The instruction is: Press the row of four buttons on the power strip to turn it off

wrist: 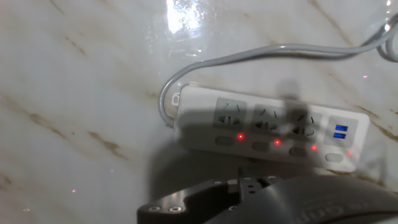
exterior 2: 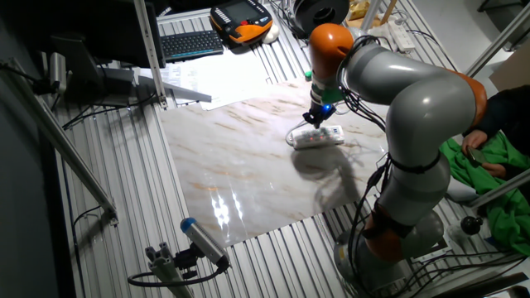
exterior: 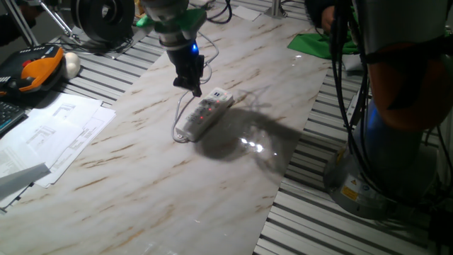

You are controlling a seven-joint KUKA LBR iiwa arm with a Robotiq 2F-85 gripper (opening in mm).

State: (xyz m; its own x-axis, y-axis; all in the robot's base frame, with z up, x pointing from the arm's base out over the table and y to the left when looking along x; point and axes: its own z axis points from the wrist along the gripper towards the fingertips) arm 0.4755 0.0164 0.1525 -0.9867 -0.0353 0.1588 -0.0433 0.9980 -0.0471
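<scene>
The white power strip [wrist: 199, 118] lies on the marble table [exterior: 141, 177], its thin cord [wrist: 261, 53] looping away behind it. Along its near edge in the hand view runs the row of four buttons [wrist: 262, 147], pale ovals each with a red light glowing beside it. My gripper [exterior: 196, 90] hangs above the strip's far end [exterior: 219, 95], well clear of its surface. The other fixed view shows my gripper [exterior 2: 315, 121] over the strip [exterior 2: 319, 137] as well. Only the gripper's dark body [wrist: 267, 202] shows in the hand view, so no gap between the fingertips is visible.
Loose papers [exterior: 49, 134] and an orange-and-black handset [exterior: 32, 71] lie left of the table. A green cloth [exterior: 318, 44] lies at the far right. The arm's base [exterior: 396, 120] stands to the right, and slatted metal flooring surrounds the tabletop.
</scene>
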